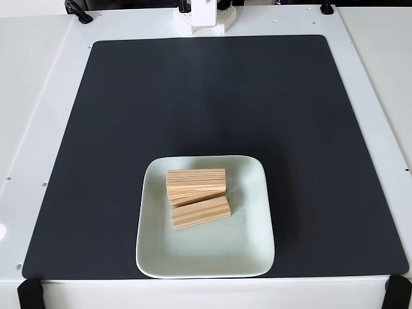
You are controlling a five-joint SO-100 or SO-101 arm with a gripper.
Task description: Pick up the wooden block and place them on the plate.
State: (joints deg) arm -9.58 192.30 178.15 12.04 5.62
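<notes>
Grained wood blocks (196, 179), glossy plate (251, 251), matt blk mat (193, 96).

In the fixed view, the wooden blocks (196, 196) on the plate (251, 251) overlap, so their number cannot be told; a lower one shows as a sliver between the upper and front blocks. Beyond the plate, the arm's white base (203, 19) is cut off by the top edge.

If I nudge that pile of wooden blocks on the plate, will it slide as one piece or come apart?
Probably come apart: the wooden blocks lie loosely overlapped at differing angles, with nothing visible joining them. The top one would likely slip off first, since it rests on the blocks beneath. They look rigid and flat-sided, so they should slide rather than roll, and the plate has a shallow rim that may stop them.
</notes>
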